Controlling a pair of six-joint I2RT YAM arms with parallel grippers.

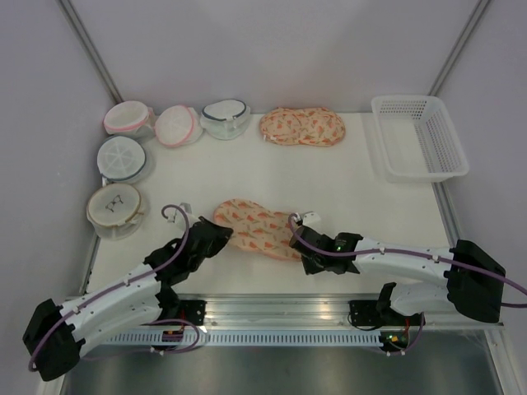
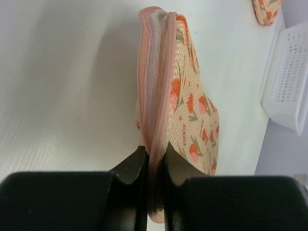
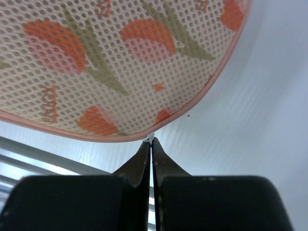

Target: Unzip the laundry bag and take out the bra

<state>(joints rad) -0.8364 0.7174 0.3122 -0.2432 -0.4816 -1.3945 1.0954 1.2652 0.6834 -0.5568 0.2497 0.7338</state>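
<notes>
The peach, orange-printed laundry bag lies near the front of the table between both arms. My left gripper is shut on its left end; in the left wrist view the pink zip edge runs between the fingers and stands on edge. My right gripper is at the bag's right end. In the right wrist view it is shut on the small white zip pull at the pink trim of the bag. The bra is hidden.
A twin printed bag lies at the back. Round mesh bags sit along the back left and left edge. A white plastic basket stands at the back right; it also shows in the left wrist view.
</notes>
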